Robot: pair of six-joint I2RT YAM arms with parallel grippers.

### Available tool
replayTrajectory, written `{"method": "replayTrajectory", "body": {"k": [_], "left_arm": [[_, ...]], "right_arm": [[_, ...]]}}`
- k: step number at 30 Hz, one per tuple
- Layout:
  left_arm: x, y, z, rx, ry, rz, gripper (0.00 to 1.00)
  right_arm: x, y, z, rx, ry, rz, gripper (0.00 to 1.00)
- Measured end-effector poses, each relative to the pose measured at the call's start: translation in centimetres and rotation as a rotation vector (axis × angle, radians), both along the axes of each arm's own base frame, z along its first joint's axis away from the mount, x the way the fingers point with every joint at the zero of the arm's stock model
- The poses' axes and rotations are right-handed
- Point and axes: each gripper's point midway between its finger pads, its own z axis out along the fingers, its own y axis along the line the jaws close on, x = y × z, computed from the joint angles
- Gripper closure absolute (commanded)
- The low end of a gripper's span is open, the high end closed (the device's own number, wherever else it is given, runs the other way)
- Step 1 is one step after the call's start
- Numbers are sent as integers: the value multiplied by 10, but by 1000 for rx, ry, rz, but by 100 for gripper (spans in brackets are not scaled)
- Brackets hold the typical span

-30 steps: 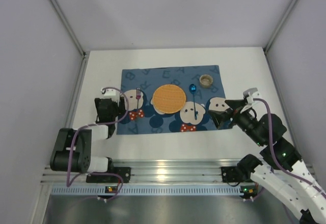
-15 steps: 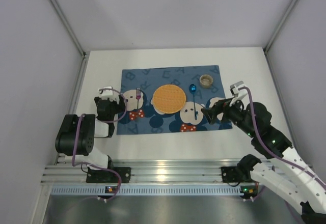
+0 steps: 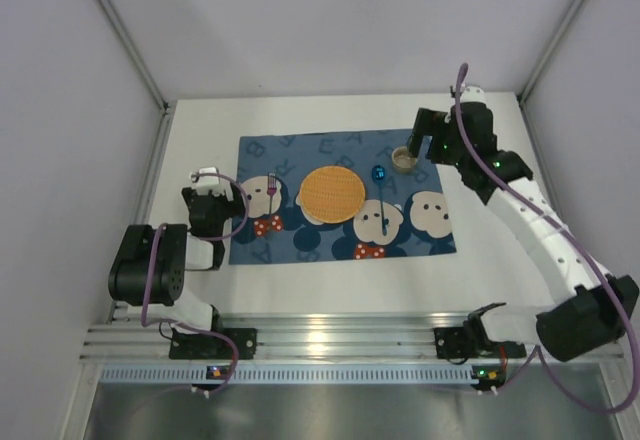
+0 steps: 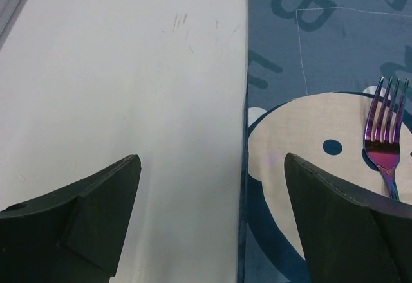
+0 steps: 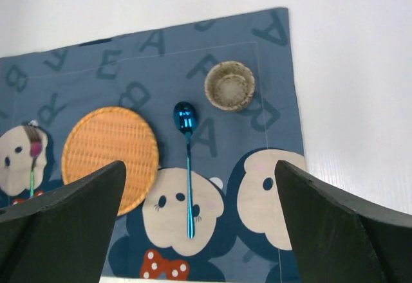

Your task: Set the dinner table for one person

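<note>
Left fingers (image 4: pixel 77 219): spread wide, nothing between them. They sit low over the left edge of the blue bear-print cloth mat (image 4: pixel 302 51), one finger over the bare large flat white rectangular counter (image 4: pixel 116 71), the other over the mat. Can't tell if the tips touch the surface.

An iridescent purple metal fork (image 4: pixel 385 138) lies flat on the mat, just beside the mat-side finger and apart from it, tines pointing to the far side.

Right fingers (image 5: pixel 58 225): also spread wide, empty, raised well above the mat near its far right corner, touching nothing.

On the mat:
- A round orange woven plate (image 5: pixel 109 157) in the middle.
- A shiny blue spoon (image 5: pixel 188 167) just right of it, not touching.
- A small round woven bowl (image 5: pixel 230 85) near the spoon's head, apart.

The counter carries the mat, with white margin showing on every side.
</note>
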Motion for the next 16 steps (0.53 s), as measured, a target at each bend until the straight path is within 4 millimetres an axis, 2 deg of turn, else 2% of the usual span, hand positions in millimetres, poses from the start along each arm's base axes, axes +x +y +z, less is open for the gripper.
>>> {"method": "replayTrajectory", "body": {"k": [2,4,6,8,16], "left_arm": [[0,0,1,0,-4,0,2],[1,0,1,0,-6,0,2],[1,0,2,0,-8,0,2],[1,0,2,0,-10,0,1],[1,0,2,0,-10,0,1]], "right_arm": [[22,-5,-14,13,56,-51,0],[22,-8,-30,17,113,-75,0],[19,-9,-30,31,123,-97,0],[16,-13,-22,41,99,-116,0],[-32,-48,-6,20,-23,-172,0]]}}
